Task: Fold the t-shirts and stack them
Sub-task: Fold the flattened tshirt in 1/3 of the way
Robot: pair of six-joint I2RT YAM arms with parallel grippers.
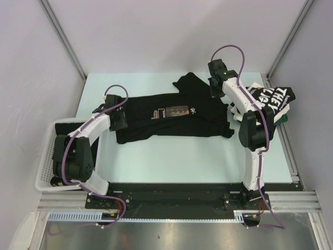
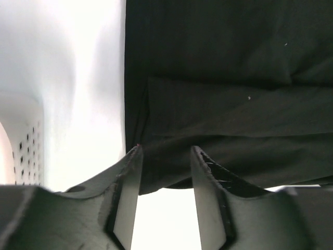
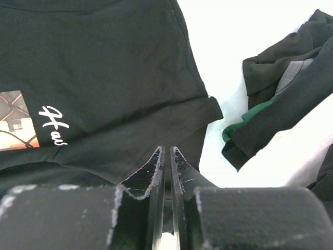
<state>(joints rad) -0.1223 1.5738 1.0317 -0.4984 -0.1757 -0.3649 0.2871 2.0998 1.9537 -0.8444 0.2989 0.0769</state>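
A black t-shirt (image 1: 171, 117) with a rectangular orange-white chest print (image 3: 15, 122) lies partly folded across the middle of the table. My left gripper (image 1: 124, 119) sits at its left edge. It is open, with the shirt's hem (image 2: 156, 177) lying across the gap at its fingertips (image 2: 132, 166). My right gripper (image 1: 214, 92) hovers at the shirt's upper right, by a sleeve (image 3: 200, 112). Its jaws stand a thin slit apart with no cloth in the slit. A crumpled black t-shirt with big white lettering (image 1: 273, 98) lies at the right.
A white mesh basket (image 1: 46, 161) stands at the table's left edge with dark cloth inside; its wall (image 2: 21, 151) shows in the left wrist view. The right pile (image 3: 291, 78) includes a green piece (image 3: 244, 122). Metal rails border the right and near edges.
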